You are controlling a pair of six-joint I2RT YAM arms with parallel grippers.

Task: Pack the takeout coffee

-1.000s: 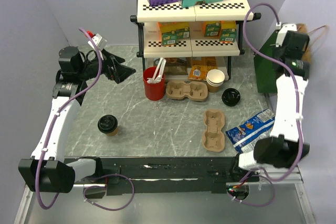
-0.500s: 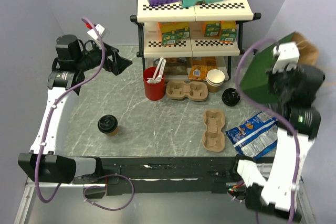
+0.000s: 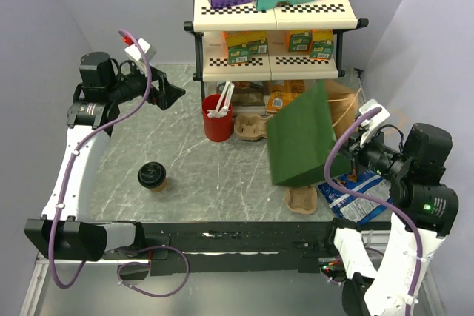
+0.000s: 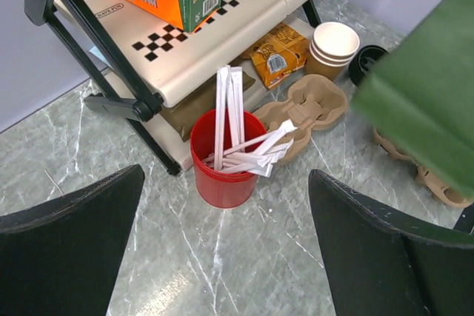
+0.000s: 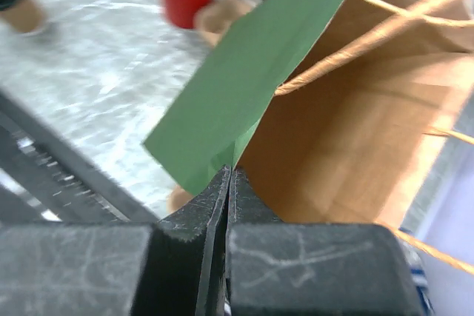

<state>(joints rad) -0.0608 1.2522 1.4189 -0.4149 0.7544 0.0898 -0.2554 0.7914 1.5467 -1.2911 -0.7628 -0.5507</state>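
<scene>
Fingers (image 5: 185, 220) of the right gripper (image 5: 228, 174) pinch the green bag (image 3: 300, 138), raised centre-right to receive the takeout coffee (image 3: 152, 175) lower left; left gripper (image 3: 169, 96) gapes idle.

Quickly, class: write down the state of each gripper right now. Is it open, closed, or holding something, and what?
Left gripper: open, holding nothing.
Right gripper: shut on the edge of the green paper bag.

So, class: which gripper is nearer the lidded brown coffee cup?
Left. The left gripper hangs open beyond the takeout coffee, on the same side; the right gripper, shut on the green paper bag, is far off to the right.
</scene>
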